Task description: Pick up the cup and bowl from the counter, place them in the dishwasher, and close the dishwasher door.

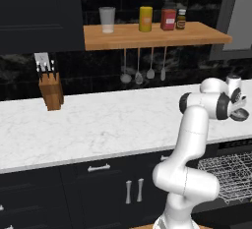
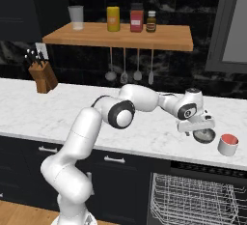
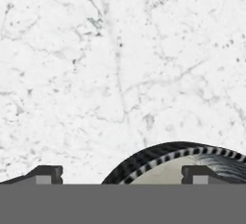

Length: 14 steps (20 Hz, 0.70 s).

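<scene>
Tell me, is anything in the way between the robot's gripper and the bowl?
Nothing visible is. The open gripper hangs right above the bowl on the counter, with one fingertip over its striped rim. The cup stands off to one side.

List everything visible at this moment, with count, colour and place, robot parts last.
counter: 1, white marble, above dark cabinets
bowl: 1, dark rim with striped edge, on counter under the gripper
cup: 1, white outside, red inside, on counter right of bowl
dishwasher: 1, dark, open, grey wire rack showing, below counter
shelf: 1, orange-brown wood, on wall
tumbler: 1, translucent, shelf left end
yellow canister: 1, on shelf
red jar: 1, on shelf
brown bottle: 1, small, on shelf
utensils: 4, grey, hanging under shelf
knife block: 1, wooden, counter left
arm: 1, white, dark joints
gripper: 1, open, over bowl
</scene>
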### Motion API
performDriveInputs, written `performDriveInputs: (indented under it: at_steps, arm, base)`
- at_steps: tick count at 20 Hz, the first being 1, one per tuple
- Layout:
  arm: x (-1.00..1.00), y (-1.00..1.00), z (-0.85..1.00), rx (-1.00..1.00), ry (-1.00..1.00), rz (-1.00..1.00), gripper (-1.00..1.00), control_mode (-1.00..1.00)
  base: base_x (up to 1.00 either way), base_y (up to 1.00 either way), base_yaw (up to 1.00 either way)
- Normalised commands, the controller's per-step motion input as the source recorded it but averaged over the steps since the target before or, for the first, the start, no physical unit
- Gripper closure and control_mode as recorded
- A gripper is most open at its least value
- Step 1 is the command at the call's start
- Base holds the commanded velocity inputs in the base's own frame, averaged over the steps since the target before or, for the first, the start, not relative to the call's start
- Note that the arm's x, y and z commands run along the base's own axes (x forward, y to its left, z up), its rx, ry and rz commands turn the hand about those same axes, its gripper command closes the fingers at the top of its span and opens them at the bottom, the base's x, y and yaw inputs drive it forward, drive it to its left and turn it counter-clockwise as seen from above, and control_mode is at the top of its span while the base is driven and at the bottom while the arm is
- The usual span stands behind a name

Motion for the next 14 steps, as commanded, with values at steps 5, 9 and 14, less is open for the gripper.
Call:
performDriveInputs:
  at_steps: [5,9,14]
  arm:
    - [0.00,-0.07,-0.14,0.00,0.00,0.00,1.00,-1.00]
    - [-0.25,0.67,0.01,0.00,-0.05,0.00,1.00,-1.00]
    - [-0.80,0.85,0.37,0.00,-0.01,-0.02,1.00,-1.00]
  base:
    - [0.00,0.00,0.00]
    - [0.00,0.00,0.00]
    - [0.00,0.00,0.00]
